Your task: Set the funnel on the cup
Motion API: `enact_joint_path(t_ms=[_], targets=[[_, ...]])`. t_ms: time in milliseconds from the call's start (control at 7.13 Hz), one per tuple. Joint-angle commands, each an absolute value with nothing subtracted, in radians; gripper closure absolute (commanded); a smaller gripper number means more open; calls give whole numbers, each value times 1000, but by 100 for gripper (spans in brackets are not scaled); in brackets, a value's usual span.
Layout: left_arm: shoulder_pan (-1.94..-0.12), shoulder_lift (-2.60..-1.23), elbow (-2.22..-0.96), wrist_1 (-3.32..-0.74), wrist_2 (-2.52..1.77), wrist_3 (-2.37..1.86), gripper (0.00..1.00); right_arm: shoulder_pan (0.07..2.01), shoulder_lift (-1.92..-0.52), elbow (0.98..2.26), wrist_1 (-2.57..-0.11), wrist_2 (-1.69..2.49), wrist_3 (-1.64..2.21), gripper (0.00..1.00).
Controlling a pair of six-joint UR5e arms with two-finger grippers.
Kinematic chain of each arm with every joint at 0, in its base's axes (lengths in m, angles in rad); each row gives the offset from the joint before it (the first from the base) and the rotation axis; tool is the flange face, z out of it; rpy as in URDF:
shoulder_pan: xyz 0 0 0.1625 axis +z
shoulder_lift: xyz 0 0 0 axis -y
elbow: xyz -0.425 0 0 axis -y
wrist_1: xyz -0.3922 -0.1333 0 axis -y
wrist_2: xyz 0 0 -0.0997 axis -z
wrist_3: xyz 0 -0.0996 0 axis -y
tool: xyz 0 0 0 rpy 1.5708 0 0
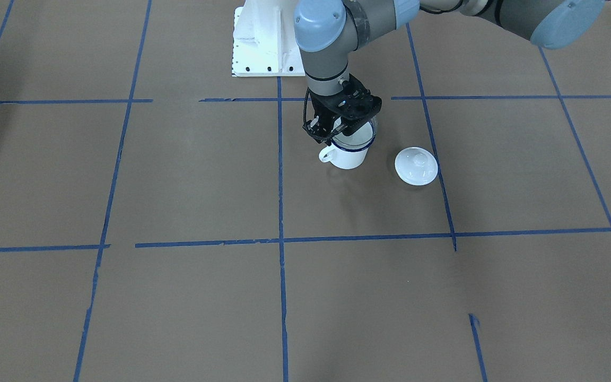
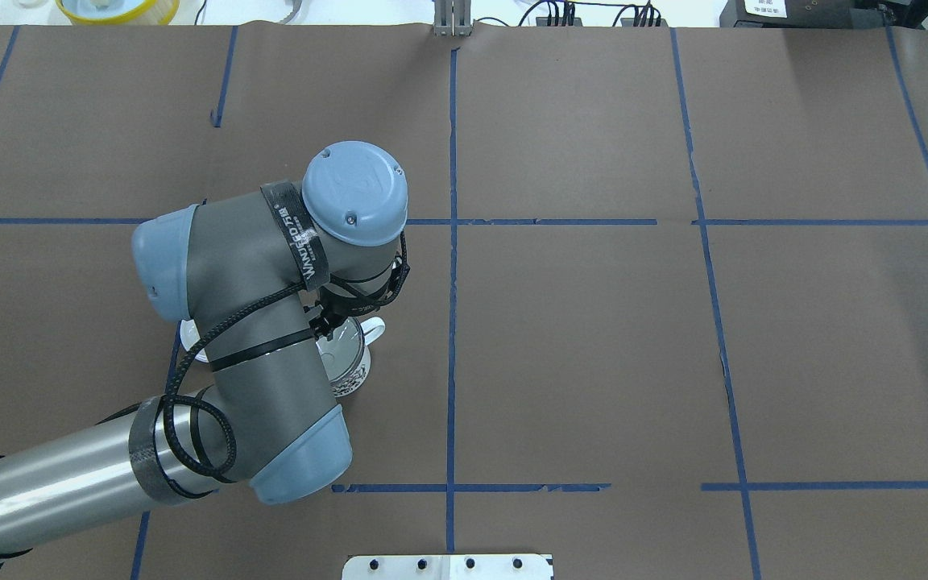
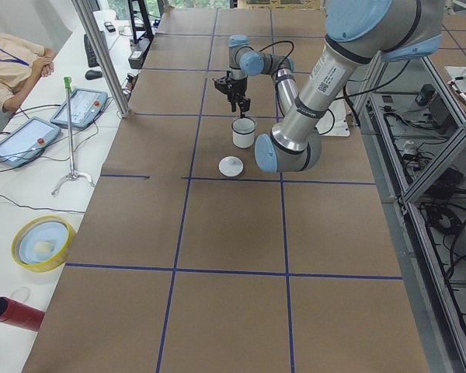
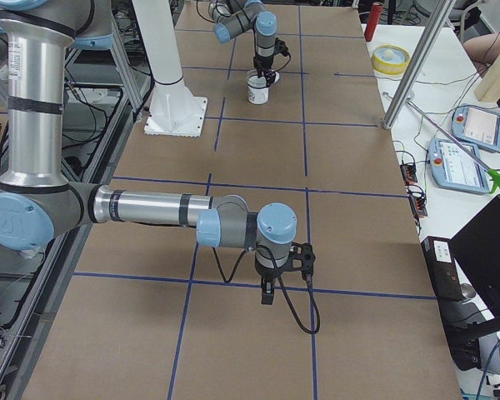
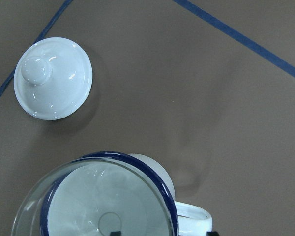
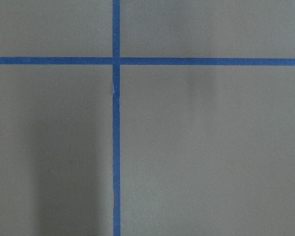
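Where it sits, funnel [image 5: 88, 196]: seemingly seated in the cup [image 5: 155, 169] mouth, on the desk [image 5: 211, 98]; placing looks done.
Left fingers [image 1: 322, 132]: apart, astride funnel's rim; next needs a straight lift.
Right fingers [image 4: 267, 296]: wide open, empty.

brown paper covers the whole table [image 1: 178, 175], marked off into big squares with blue tape [image 1: 280, 212]. a white cup [image 1: 348, 156] with a dark blue rim stands upright in one of the middle squares, handle pointing toward the robot's right, and a round white lid [image 1: 416, 166] lies knob-up just beside it on the robot's left, not touching it, its far edge right at a tape line. a white base plate [image 1: 260, 42] sits flat on the paper at the robot's side of the table, near the centre line.
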State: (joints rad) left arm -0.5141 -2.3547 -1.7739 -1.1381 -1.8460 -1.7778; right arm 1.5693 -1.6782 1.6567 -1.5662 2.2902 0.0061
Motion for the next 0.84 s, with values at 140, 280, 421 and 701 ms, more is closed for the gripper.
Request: enact_joint_path(t_ms=[140, 280, 421, 701], targets=[[-563, -2323, -1886, -1124, -1850, -1573, 27, 1569, -1678, 1657, -1566, 2290, 6, 0], [-599, -2300, -1931, -1127, -1859, -1458, 27, 1569, -1678, 1657, -1566, 2290, 6, 0], [-680, -2272, -1933, -1138, -1870, -1313, 27, 1569, -1678, 1657, -1566, 2290, 6, 0], [-895, -2186, -1930, -1185, -2012, -985, 27, 1569, -1678, 1657, -1566, 2290, 6, 0]])
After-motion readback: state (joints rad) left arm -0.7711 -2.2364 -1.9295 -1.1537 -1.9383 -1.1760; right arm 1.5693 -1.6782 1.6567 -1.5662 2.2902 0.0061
